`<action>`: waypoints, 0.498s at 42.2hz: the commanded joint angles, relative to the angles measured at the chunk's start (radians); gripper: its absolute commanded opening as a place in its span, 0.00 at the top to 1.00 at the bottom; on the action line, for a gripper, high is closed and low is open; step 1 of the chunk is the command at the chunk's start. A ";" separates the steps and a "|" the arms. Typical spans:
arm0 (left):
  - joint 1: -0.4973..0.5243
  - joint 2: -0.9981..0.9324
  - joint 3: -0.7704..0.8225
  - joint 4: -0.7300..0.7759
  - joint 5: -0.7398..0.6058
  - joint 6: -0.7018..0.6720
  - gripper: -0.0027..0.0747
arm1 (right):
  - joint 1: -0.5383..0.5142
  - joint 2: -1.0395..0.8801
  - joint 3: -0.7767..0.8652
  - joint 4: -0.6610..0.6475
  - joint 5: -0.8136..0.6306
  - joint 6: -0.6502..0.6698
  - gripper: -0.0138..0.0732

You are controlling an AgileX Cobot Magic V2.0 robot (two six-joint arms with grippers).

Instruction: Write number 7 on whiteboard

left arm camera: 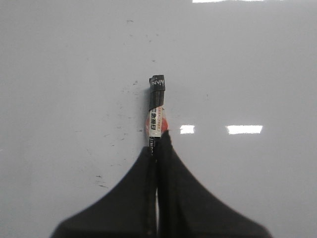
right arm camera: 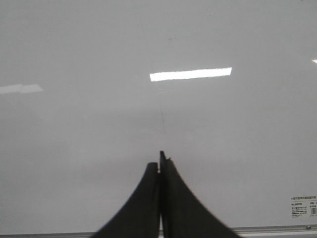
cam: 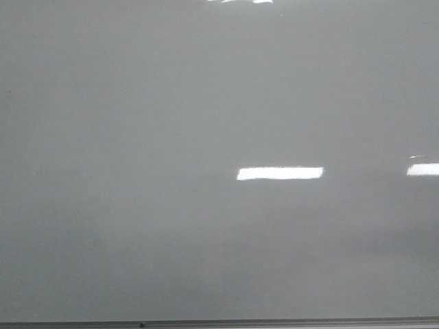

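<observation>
The whiteboard [cam: 137, 171] fills the front view, glossy grey-white with a thin metal edge strip along the near side. No number 7 shows on it in any view. Neither gripper shows in the front view. In the left wrist view my left gripper [left arm camera: 158, 144] is shut and empty above a marker [left arm camera: 156, 106] with a white label and a black end, lying on the whiteboard [left arm camera: 237, 59]. In the right wrist view my right gripper [right arm camera: 159, 166] is shut and empty above the whiteboard [right arm camera: 74, 148].
Bright rectangular light reflections [cam: 280, 173] lie on the board. Small dark specks and smudges [left arm camera: 101, 181] mark the board near the marker. A faint thin line [right arm camera: 162, 116] and a small printed label [right arm camera: 303, 206] by the metal edge strip [right arm camera: 272, 229] show in the right wrist view.
</observation>
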 commanded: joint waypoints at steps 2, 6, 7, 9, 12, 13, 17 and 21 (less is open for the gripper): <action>0.000 -0.015 0.004 -0.001 -0.080 0.000 0.99 | -0.001 -0.010 -0.003 -0.010 -0.081 0.000 0.92; 0.000 -0.015 0.004 -0.001 -0.084 0.000 0.99 | -0.001 -0.010 -0.003 -0.010 -0.082 0.000 0.92; 0.000 -0.015 0.004 -0.001 -0.084 0.000 0.99 | -0.001 -0.010 -0.003 -0.010 -0.082 0.000 0.92; 0.000 -0.015 0.004 -0.001 -0.084 0.000 0.99 | -0.001 -0.010 -0.003 -0.010 -0.084 0.000 0.92; 0.000 -0.015 0.004 -0.001 -0.084 0.000 0.99 | -0.001 -0.010 -0.003 -0.010 -0.086 0.000 0.92; 0.000 -0.015 0.004 -0.001 -0.084 0.000 0.99 | -0.001 -0.010 -0.003 -0.010 -0.087 0.000 0.92; 0.000 -0.015 0.004 0.002 -0.115 0.000 0.99 | -0.001 -0.010 -0.004 -0.010 -0.107 0.000 0.92; 0.000 -0.015 -0.002 0.002 -0.211 0.000 0.99 | -0.001 -0.010 -0.016 -0.010 -0.156 0.000 0.92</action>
